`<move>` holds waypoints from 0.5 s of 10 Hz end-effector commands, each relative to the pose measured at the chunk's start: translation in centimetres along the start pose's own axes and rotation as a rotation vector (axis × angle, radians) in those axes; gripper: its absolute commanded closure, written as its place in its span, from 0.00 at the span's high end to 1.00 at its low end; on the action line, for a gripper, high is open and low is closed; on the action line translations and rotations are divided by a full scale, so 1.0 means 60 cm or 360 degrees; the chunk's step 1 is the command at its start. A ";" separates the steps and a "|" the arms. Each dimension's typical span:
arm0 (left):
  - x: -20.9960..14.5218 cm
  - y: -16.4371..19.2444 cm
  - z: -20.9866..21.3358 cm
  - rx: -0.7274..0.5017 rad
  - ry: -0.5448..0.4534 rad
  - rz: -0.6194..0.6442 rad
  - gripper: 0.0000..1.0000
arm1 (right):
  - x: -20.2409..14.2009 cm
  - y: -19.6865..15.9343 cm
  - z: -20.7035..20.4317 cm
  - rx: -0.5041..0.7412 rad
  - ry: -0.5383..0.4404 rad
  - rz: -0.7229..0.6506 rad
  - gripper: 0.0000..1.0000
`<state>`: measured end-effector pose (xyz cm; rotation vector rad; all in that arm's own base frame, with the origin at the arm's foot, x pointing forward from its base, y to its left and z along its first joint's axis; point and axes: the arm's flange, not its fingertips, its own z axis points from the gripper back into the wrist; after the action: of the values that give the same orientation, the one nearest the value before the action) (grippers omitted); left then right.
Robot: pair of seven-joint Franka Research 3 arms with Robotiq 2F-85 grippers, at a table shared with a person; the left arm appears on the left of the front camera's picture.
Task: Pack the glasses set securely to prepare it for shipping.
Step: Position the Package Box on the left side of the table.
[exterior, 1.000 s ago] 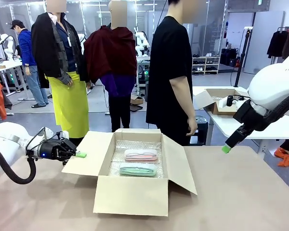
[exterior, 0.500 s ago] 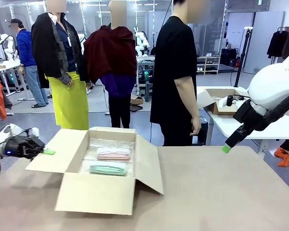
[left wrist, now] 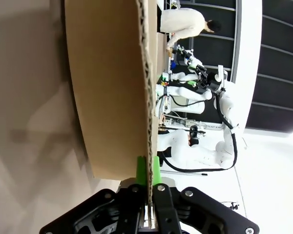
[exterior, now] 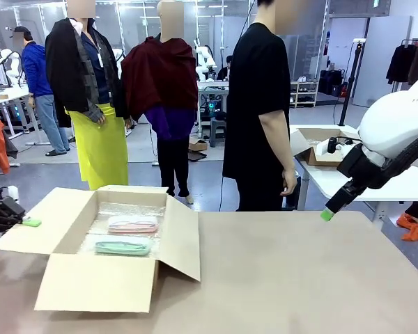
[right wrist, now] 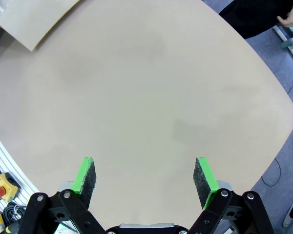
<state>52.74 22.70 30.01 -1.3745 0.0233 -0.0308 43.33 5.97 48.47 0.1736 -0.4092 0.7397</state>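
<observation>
An open cardboard box (exterior: 97, 282) sits at the table's left. Inside it, on bubble wrap (exterior: 125, 212), lie the glasses set: a pale pink case (exterior: 133, 224) behind a mint green case (exterior: 122, 245). My left gripper (exterior: 29, 223) is at the far left edge, shut on the box's left flap (exterior: 38, 223). In the left wrist view the flap's edge (left wrist: 145, 97) runs between the closed green pads (left wrist: 142, 170). My right gripper (exterior: 327, 215) hangs above the table's right side. Its open fingers (right wrist: 86, 176) have nothing between them, with bare table below.
A person in black (exterior: 265, 111) stands at the table's far side, hands down. A second table (exterior: 348, 174) with another open box (exterior: 320, 146) stands behind on the right. The tabletop (exterior: 299, 278) is bare to the right of the box.
My left gripper has pulled the box by its flap well to the left across the table. The cases rode along inside it. The right arm has not moved.
</observation>
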 end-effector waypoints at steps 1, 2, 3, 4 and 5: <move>0.003 0.002 0.043 0.0019 0.0010 0.0054 0.00 | 0.003 -0.001 0.002 -0.0007 0.0014 0.0003 1.00; 0.000 0.000 0.061 0.0025 -0.0012 0.0066 0.00 | 0.003 -0.001 0.002 -0.0007 0.0014 0.0003 1.00; -0.002 -0.003 0.072 0.0035 -0.0017 0.0067 0.00 | 0.003 -0.001 0.002 -0.0007 0.0014 0.0003 1.00; -0.002 -0.007 0.073 0.0043 -0.0024 0.0069 0.00 | 0.003 -0.001 0.002 -0.0007 0.0014 0.0003 1.00; -0.001 -0.012 0.069 0.0085 -0.0013 0.0068 0.00 | 0.003 -0.001 0.002 -0.0007 0.0014 0.0003 1.00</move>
<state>52.67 26.76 30.57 -1.3263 0.0139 0.0176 43.34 5.97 48.47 0.1737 -0.4092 0.7398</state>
